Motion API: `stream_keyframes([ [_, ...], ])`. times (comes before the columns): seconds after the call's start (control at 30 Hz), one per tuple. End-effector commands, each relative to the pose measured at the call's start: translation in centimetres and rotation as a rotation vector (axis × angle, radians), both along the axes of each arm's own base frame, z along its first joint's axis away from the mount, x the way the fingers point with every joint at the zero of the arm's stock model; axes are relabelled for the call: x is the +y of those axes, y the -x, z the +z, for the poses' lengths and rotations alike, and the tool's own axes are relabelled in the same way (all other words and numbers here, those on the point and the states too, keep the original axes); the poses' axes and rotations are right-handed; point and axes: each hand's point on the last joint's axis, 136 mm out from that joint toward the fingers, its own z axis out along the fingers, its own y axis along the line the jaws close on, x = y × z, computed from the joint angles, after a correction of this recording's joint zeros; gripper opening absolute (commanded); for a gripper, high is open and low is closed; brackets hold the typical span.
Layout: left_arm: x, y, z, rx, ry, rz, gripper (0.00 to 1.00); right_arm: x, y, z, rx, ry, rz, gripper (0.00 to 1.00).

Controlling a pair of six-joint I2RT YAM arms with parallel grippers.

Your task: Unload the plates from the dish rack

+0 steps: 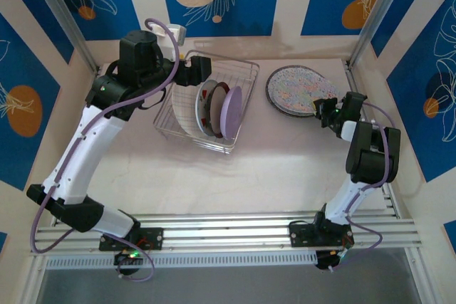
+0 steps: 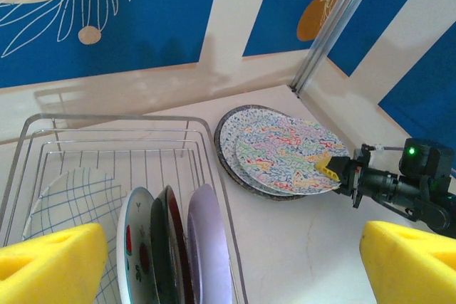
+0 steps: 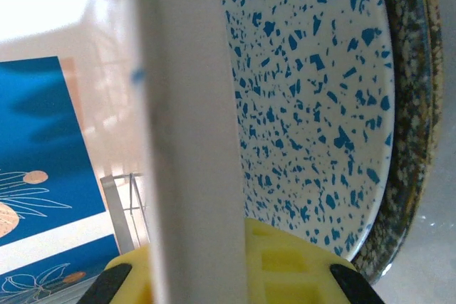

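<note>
Edgewise, plates [image 1: 231,112] upright in the dish rack [image 1: 239,80]

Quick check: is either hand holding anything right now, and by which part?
The right hand pinches the colourful plate by its rim, atop the lower plate. The left hand, open over the dish rack, holds nothing.
</note>
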Motion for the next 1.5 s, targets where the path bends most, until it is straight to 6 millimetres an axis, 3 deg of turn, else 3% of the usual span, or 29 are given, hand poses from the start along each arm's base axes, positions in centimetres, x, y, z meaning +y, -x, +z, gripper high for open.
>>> stream_keyframes([
  [0.0,0.3,0.8,0.5,-0.016,-0.013,0.002,0.91,0.7,-1.8,2.5,-0.099,0.010,0.052,0.04],
  [0.17,0.4,0.8,0.5,-0.013,-0.012,0.007,0.91,1.1,-2.1,1.9,-0.075,0.005,0.063,0.12],
  [0.37,0.4,0.8,0.4,-0.011,-0.008,0.009,0.91,1.5,-2.0,1.3,-0.026,-0.001,0.075,0.36],
  [0.6,0.4,0.8,0.5,-0.012,-0.005,0.008,0.91,1.4,-1.5,0.8,0.044,-0.008,0.064,0.49],
  [1.0,0.4,0.8,0.2,-0.003,-0.003,0.012,0.91,0.7,-0.5,0.5,0.226,-0.006,0.014,0.66],
  [1.47,0.5,0.9,0.5,-0.008,0.001,0.012,0.92,0.7,1.0,-0.1,0.408,-0.008,-0.003,0.72],
])
